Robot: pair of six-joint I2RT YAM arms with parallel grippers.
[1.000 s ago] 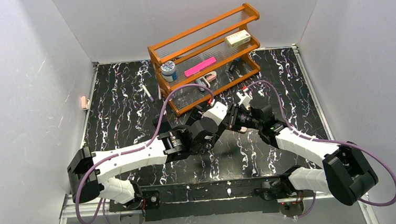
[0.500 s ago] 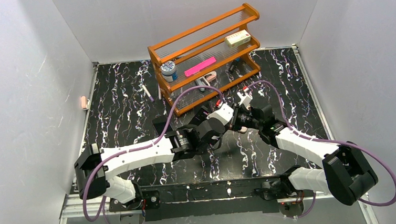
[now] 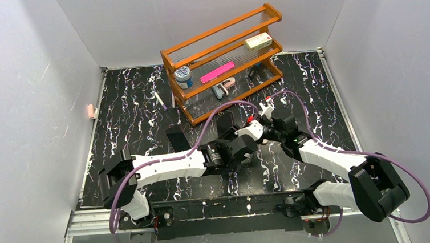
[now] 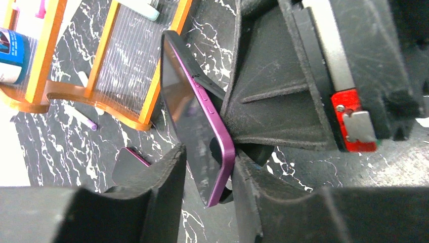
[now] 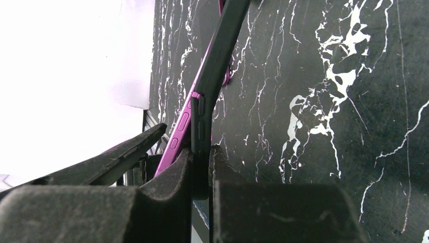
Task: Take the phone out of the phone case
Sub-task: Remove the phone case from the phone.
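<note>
Left gripper (image 4: 210, 167) is closing on purple phone (image 4: 195, 111); right gripper (image 5: 201, 167) clamps black case (image 5: 222, 45).

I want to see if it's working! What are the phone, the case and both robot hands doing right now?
phone: purple, partly out of the case, one end free.
case: black, hugging only the phone's other end.
left hand: closing on the phone's free end.
right hand: shut on the case's edge.

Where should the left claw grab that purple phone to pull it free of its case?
The free end of the purple phone, peeled clear of the black case: pinch its flat front and back. Come from the end away from the right gripper, which clamps the case edge.
</note>
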